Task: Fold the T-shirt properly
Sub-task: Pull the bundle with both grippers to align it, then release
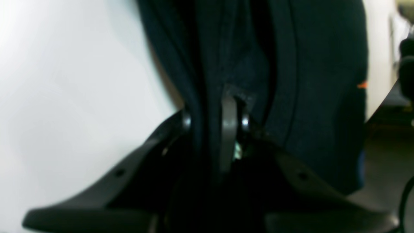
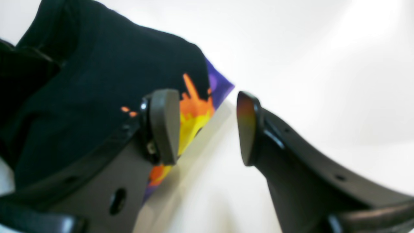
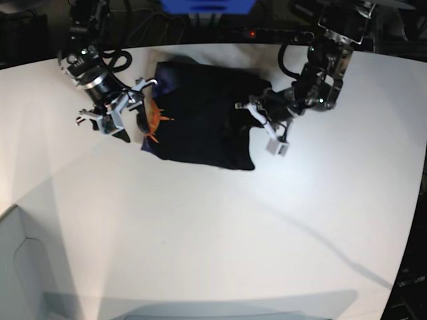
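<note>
On table [image 3: 200,220], bunched black T-shirt [image 3: 200,127]

Black T-shirt [image 3: 200,123], folded compact, orange print at one edge, partly lifted

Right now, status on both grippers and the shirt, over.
Left gripper shut on the T-shirt edge. Right gripper open, empty, beside the orange print. Shirt bunched on the white table. Nothing in the way.

One T-shirt [image 3: 203,123] lies on one desk [image 3: 213,227]. Two robot arms reach over it, each ending in one pincer: the left pincer [image 3: 259,115] and the right pincer [image 3: 117,120], so two pincers in all. The shirt carries one orange print [image 2: 194,110].
</note>
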